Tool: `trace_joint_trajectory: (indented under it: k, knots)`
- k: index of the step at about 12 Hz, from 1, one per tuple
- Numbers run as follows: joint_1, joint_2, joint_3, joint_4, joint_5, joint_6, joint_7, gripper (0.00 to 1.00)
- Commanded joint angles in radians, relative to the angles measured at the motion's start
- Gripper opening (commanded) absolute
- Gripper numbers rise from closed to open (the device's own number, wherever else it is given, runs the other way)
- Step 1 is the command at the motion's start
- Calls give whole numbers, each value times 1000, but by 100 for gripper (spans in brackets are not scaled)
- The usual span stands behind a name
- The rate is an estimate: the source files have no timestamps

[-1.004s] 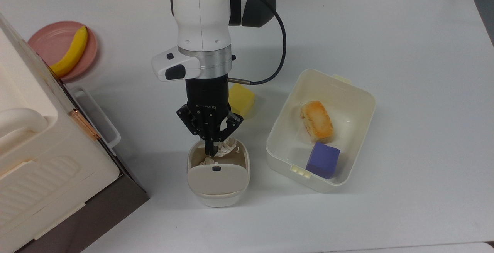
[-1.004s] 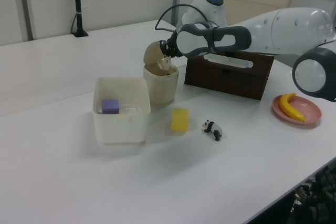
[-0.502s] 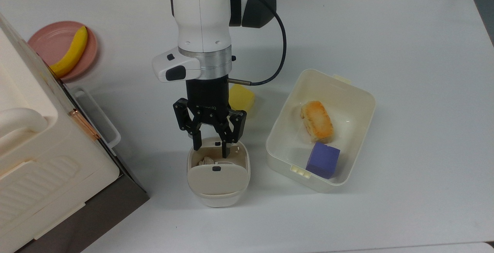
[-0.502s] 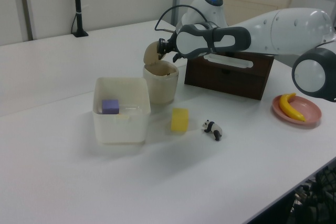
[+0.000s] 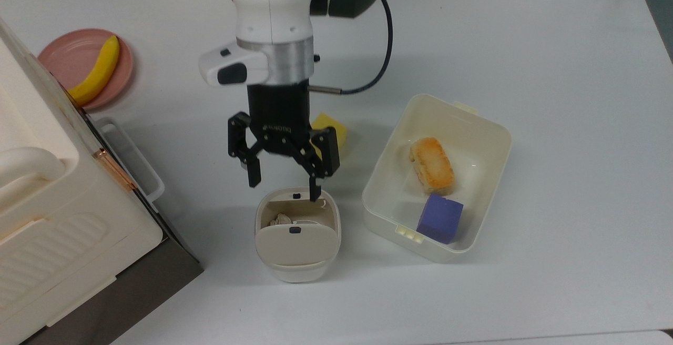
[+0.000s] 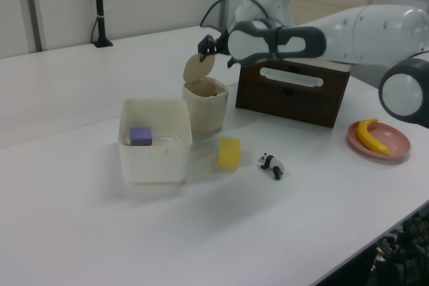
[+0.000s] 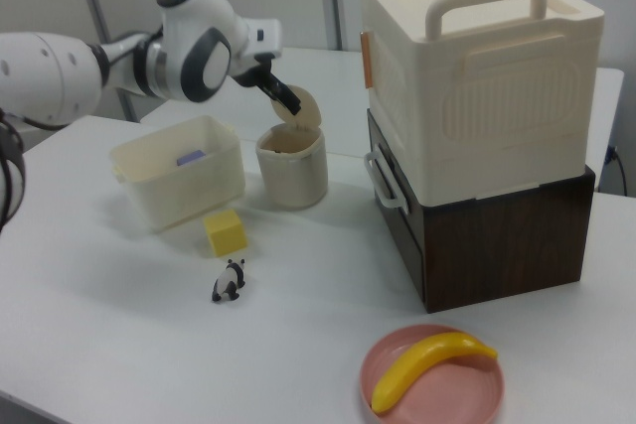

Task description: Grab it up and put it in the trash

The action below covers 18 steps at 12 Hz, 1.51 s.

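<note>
Presently, the tissue wad (image 5: 280, 219) is seen lying inside the trash bin (image 5: 297, 269), down against the wall on the top view's left, partly hidden under the tilted flap lid (image 5: 295, 243). The hand (image 5: 284, 187) is held above the bin's open mouth, released, its two fingers spread wide with nothing between them; one fingertip (image 5: 315, 195) hangs just over the rim.

Handling, judged from appearance: the wad is taken to be very light, soft and easily crushed, not slippery and not fragile in any way that matters. A pinch across its bulk, anywhere on the crumpled body, is judged sufficient; no particular edge or handle is offered. Being so light, it could cling to a finger on release, though no such clinging is seen. With the wad in the bin, the task is judged essentially done.

Count of items noted:
- tissue wad: one
- trash bin: one
- rectangular tub (image 5: 489, 127): one, holding one purple cube (image 5: 440, 217) and one orange bread-like piece (image 5: 432, 164)
- yellow cube (image 7: 225, 232): one, on the counter (image 5: 526, 45)
- panda figurine (image 7: 230, 280): one
- pink plate (image 5: 63, 56): one, bearing one banana (image 5: 97, 70)
- stacked storage box (image 7: 479, 76): one
</note>
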Motion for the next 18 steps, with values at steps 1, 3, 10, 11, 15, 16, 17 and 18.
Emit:
trace_joint_trajectory:
  k: [1,3,10,11,15,16,17,18]
  knots:
    - [-7,-190,0,-98,4,-292,-149,100]
    - [-5,-270,0,-98,34,-575,-327,100]
    - [-2,-444,-40,-150,53,-940,-469,100]
    - [4,-467,-58,-175,53,-934,-469,100]
    - [7,-488,-80,-199,55,-914,-414,100]
    - [7,-490,-80,-199,56,-911,-380,100]
    - [7,-491,-81,-199,58,-913,-368,100]
    - [9,-488,-80,-199,56,-913,-375,100]
